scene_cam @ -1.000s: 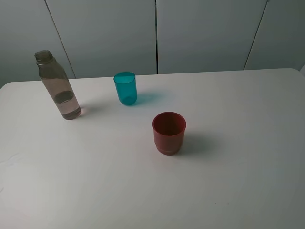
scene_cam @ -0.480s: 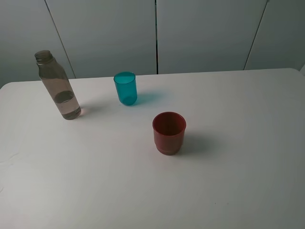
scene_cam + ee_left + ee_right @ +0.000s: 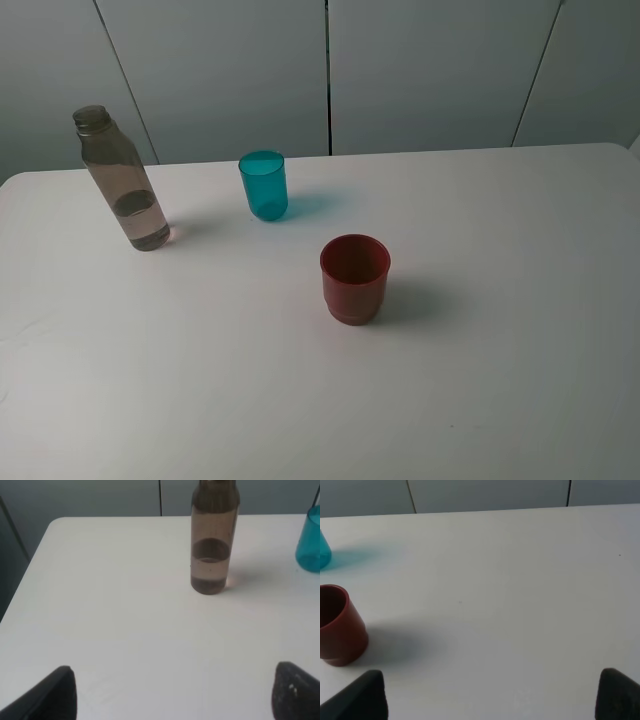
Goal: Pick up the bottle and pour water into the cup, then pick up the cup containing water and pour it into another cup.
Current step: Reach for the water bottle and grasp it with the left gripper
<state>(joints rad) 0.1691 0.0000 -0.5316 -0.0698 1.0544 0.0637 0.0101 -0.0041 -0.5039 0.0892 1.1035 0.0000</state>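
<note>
Overhead, neither arm shows above the table (image 3: 500, 330). Left gripper (image 3: 175, 695) hangs high over the table, aimed at the bottle (image 3: 211, 545) and well apart from it; jaws spread wide, nothing between them. Right gripper (image 3: 490, 697) also high, jaws spread wide and empty, red cup (image 3: 337, 625) ahead and off to one side. The bottle stands upright near the far left corner, part-filled. The teal cup (image 3: 264, 186) sits near the far edge, left of middle; the red cup near the table's centre. Nothing has shifted since the earlier frame.
</note>
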